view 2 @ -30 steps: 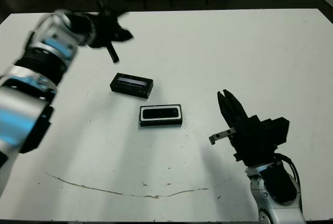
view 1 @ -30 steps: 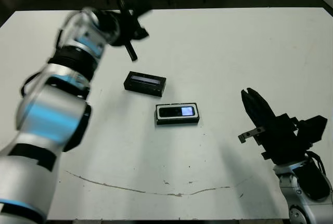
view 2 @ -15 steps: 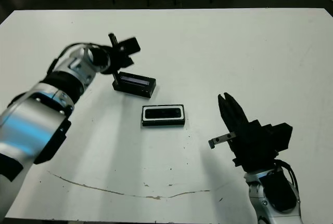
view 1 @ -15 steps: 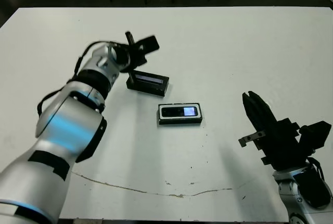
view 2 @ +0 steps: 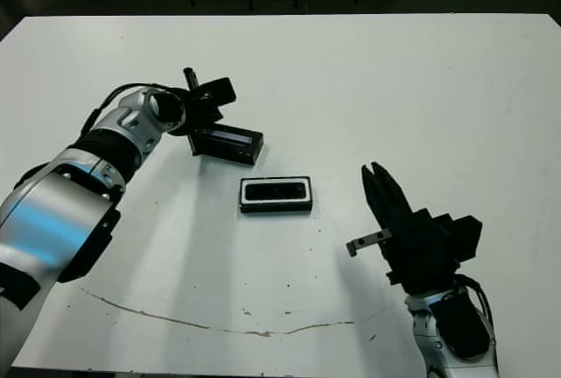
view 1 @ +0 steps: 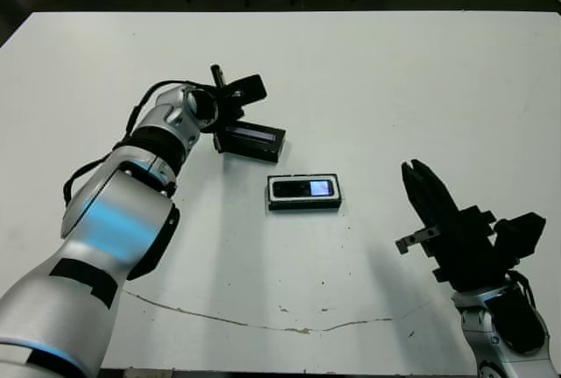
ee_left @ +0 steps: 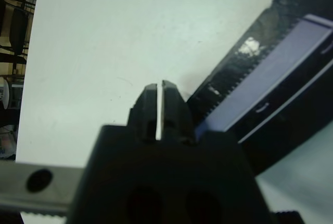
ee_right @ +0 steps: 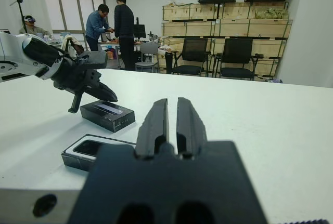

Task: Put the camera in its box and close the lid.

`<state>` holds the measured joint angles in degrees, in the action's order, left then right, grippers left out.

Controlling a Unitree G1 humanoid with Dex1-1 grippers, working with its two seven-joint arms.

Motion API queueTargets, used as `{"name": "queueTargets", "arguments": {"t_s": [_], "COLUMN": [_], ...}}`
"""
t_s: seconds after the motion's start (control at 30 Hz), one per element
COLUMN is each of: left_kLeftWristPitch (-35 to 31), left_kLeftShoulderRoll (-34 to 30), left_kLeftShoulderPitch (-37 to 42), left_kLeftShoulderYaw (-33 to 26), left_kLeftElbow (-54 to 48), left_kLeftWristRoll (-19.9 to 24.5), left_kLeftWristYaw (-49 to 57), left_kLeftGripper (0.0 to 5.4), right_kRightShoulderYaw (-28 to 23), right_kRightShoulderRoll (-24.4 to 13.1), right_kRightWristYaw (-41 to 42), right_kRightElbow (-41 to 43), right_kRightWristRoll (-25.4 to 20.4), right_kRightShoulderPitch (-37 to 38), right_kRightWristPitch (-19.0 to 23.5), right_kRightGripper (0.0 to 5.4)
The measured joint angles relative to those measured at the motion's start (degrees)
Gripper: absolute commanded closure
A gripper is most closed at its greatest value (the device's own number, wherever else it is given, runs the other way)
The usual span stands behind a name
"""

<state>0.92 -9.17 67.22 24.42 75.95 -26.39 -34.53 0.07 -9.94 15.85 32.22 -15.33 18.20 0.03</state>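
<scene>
The left arm reaches far forward, its left gripper (ee_left: 159, 90) with fingers pressed together, while the right gripper (ee_right: 171, 110), fingers likewise together, hovers raised nearer the robot.

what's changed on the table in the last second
The left gripper came almost straight down by the far-left end of the black rectangular lid with the pale strip, fingers shut, gripping nothing. The white-lined black box with the black camera in it and the right gripper kept their places.
</scene>
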Motion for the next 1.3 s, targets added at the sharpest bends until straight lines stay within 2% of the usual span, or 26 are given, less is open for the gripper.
{"name": "queueTargets", "arguments": {"t_s": [0.23,0.53,0.7,0.97,1.3], "left_kLeftWristPitch": [-0.4,2.8,3.6,5.8,8.1], "left_kLeftShoulderRoll": [-0.6,-2.8,-3.5,-4.7,-6.5], "left_kLeftShoulderPitch": [0.7,1.4,1.6,1.8,1.1], "left_kLeftShoulderYaw": [0.6,4.6,4.9,6.7,6.4], "left_kLeftElbow": [0.0,-0.2,-0.6,-1.8,-3.9], "left_kLeftWristRoll": [-0.8,-5.1,-5.3,-6.2,-5.3], "left_kLeftWristYaw": [-2.4,-7.1,-10.5,-15.3,-23.8], "left_kLeftGripper": [5.4,5.4,5.4,5.4,5.4], "right_kRightShoulderYaw": [0.5,1.1,1.6,1.9,3.3], "right_kRightShoulderRoll": [0.1,0.1,0.1,0.2,0.5], "right_kRightWristYaw": [0.0,-0.9,-1.9,-1.9,-3.0], "right_kRightElbow": [-1.5,-1.2,0.3,-0.2,-1.1], "right_kRightWristRoll": [-0.1,0.2,0.2,0.2,0.3], "right_kRightShoulderPitch": [0.0,0.0,0.2,0.2,0.3], "right_kRightWristPitch": [-1.3,-1.0,0.5,0.0,-0.9], "right_kRightGripper": [5.39,5.39,5.39,5.39,5.39]}}
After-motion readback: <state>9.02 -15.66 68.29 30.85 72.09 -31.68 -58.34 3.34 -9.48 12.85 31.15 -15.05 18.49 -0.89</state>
